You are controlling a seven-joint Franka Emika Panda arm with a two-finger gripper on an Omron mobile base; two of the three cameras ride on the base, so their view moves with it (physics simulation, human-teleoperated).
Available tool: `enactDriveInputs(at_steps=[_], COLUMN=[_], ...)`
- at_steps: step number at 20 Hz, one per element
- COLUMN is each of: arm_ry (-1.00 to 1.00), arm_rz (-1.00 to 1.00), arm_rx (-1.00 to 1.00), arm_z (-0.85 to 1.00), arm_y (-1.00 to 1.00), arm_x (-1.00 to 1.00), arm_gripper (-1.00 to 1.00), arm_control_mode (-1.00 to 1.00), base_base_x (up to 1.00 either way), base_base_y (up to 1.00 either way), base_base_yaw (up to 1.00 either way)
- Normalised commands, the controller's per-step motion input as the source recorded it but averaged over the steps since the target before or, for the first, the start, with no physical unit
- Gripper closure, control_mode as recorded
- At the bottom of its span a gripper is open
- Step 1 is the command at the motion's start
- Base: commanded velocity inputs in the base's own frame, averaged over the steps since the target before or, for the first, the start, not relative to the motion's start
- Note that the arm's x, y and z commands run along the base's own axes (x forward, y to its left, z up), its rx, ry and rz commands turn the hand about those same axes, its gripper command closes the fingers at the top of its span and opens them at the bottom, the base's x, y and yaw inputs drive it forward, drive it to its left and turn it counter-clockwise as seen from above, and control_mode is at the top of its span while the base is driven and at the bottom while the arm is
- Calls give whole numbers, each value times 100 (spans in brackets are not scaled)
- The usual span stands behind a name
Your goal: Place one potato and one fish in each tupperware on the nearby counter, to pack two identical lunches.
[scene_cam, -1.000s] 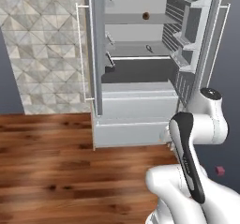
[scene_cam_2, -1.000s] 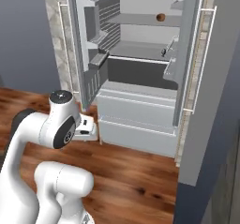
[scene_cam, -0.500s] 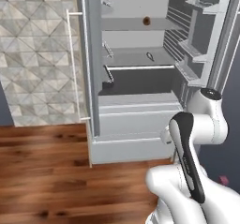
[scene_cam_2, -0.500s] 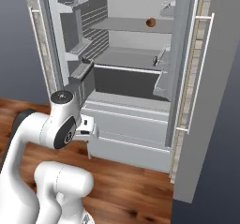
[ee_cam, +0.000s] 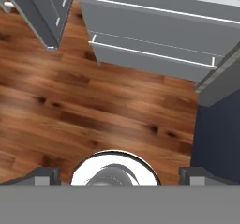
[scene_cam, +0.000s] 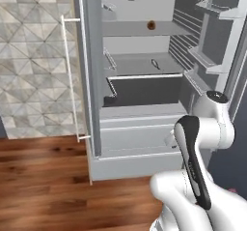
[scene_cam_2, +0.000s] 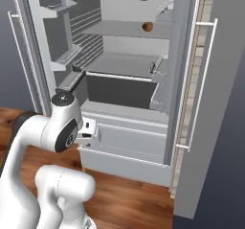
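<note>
The tool [ee_cam: 120,177] points down at the wooden floor [ee_cam: 70,110], its two dark tips standing at the far sides of the hand view, as wide apart as they seem able to go, with nothing between them. Below and ahead of it lies the closed bottom drawer of the fridge [ee_cam: 154,54].

In the base views the arm is folded low in front of the open fridge [scene_cam: 140,80], well short of its shelves. One potato [scene_cam: 151,25] sits on the upper shelf, toward the back; the right base view shows it too [scene_cam_2: 148,27]. On the shelf below lies a small thin dark shape [scene_cam: 156,64] (possibly a fish, but too small to tell).

Risks, as I judge them:

- The potato is high and deep, and the tool is low and aimed at the floor. A long upward reach could clip the shelf edge or the door bins [scene_cam_2: 64,55] on the open doors.
- The potato is smooth and rounded, so a grip off its centre may squeeze it away, rolling it deeper or off the shelf.
- The thin shape lies flat on its shelf, and fingers coming down on it could jam against the shelf.
</note>
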Motion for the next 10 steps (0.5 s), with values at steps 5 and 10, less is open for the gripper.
enactDriveInputs(at_steps=[5, 10], arm_ry=[0, 0], arm_rz=[0, 0], arm_rx=[0, 0], arm_z=[0, 0], arm_y=[0, 0], arm_x=[0, 0], arm_gripper=[-100, -100], arm_control_mode=[100, 100], base_base_x=[58, 63], base_base_y=[-11, -14], base_base_yaw=[-6, -6])
